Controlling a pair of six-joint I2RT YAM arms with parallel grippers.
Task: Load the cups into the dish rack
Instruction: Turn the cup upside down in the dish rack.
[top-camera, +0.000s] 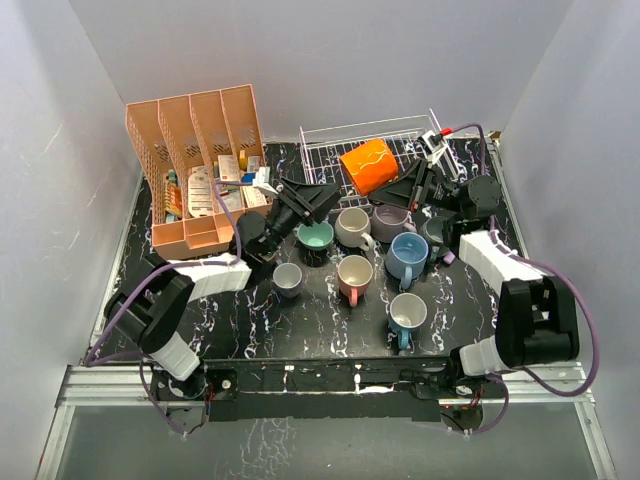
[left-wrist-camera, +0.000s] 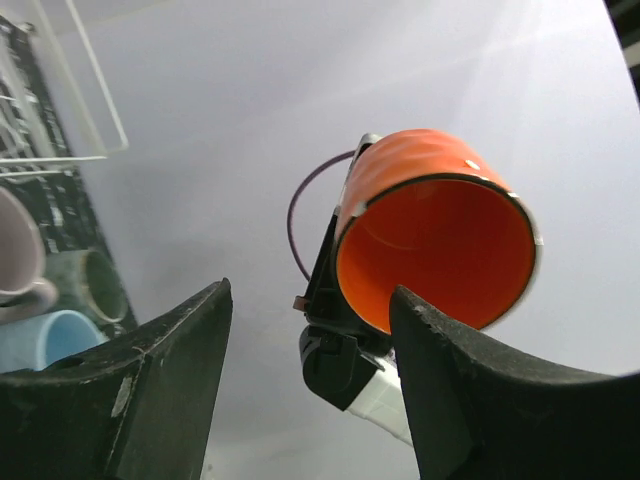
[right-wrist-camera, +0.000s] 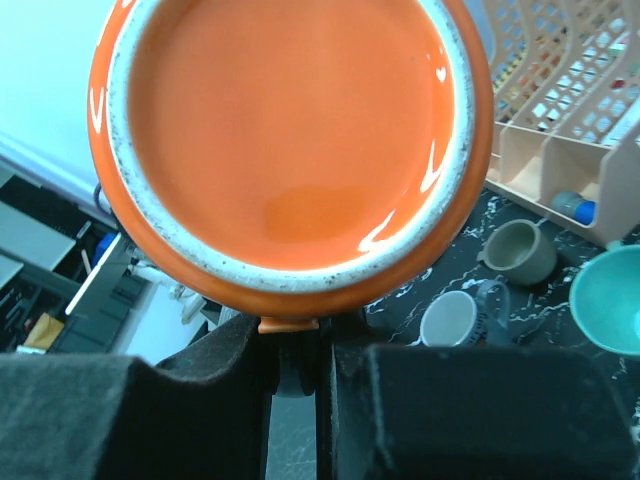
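**Orange mug (top-camera: 368, 165) hangs tipped on its side above the front of the dish rack (top-camera: 330, 140); the right pincer (right-wrist-camera: 295, 345) is clenched on it and the left pincer (top-camera: 322, 195) is released, jaws apart and empty.**

The hold looks thin, a pinch low on the mug's edge, so the heavy body could swing or slip onto the wires or the teal mug (top-camera: 315, 237) on the bench (top-camera: 250, 320). I cannot tell whether rim or handle is pinched, and the mug hides the rack floor beneath it.
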